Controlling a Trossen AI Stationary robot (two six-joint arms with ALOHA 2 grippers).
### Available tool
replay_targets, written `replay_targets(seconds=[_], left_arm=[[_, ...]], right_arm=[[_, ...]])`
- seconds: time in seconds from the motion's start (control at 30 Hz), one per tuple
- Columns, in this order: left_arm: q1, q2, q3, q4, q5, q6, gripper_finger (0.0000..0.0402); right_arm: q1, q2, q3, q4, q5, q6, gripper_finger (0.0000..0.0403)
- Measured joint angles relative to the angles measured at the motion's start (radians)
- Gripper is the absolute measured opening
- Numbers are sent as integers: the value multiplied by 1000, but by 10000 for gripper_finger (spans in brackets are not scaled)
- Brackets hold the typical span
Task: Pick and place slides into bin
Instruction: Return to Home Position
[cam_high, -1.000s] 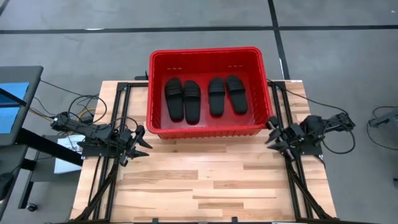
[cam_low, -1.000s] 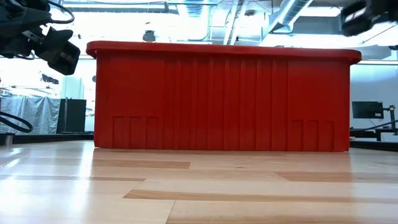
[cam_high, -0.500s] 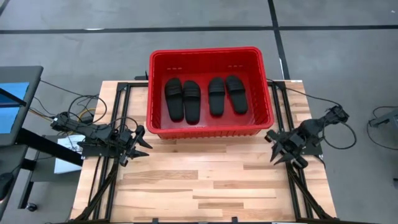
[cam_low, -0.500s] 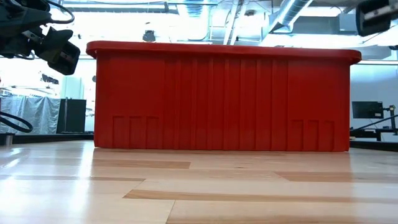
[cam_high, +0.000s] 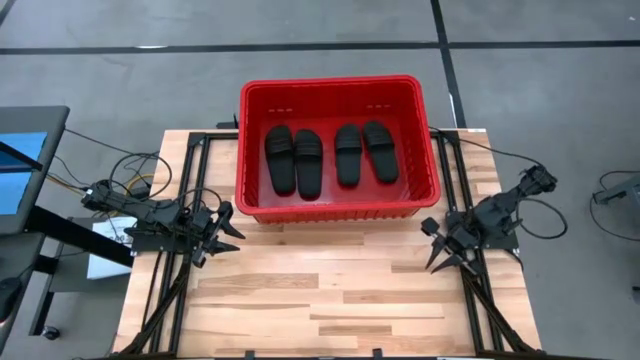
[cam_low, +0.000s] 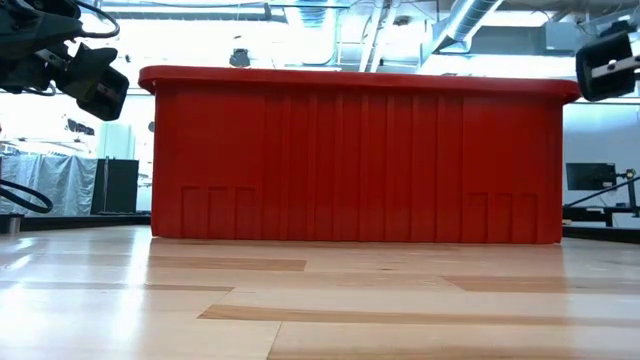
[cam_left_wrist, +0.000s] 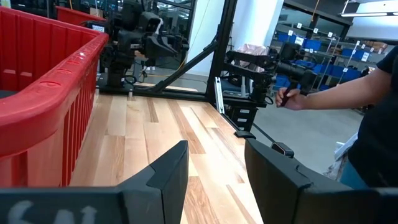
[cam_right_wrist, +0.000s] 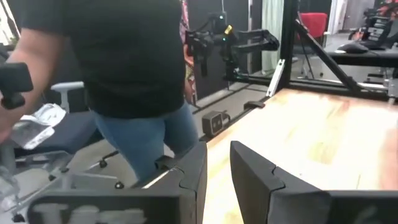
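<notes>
While the four slides (cam_high: 308, 160) lay flat on the floor of the bin (cam_high: 330, 82), two pairs side by side, neither pincer held anything. Bin sat at the far edge of the tabletop (cam_high: 330, 290), partly overhanging it. Left gripper (cam_high: 232, 228) hovered near the tabletop's left edge, fingers spread, just off the bin's near-left corner. Right gripper (cam_high: 430, 245) was near the right edge, fingers also apart, beside the bin's near-right corner. Low view: bin wall hid the slides completely; both grippers were cropped at the top corners, fingers unreadable there.
</notes>
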Motion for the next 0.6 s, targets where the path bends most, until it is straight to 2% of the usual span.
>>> replay_targets(seconds=[0.13,0.37,0.6], left_arm=[[0,0,0,0,0,0,149],[0,0,0,0,0,0,149],[0,0,0,0,0,0,149]], right_arm=[[0,12,-19,59,12,20,63],[0,14,-42,115,72,189,63],[0,14,-42,112,102,198,63]])
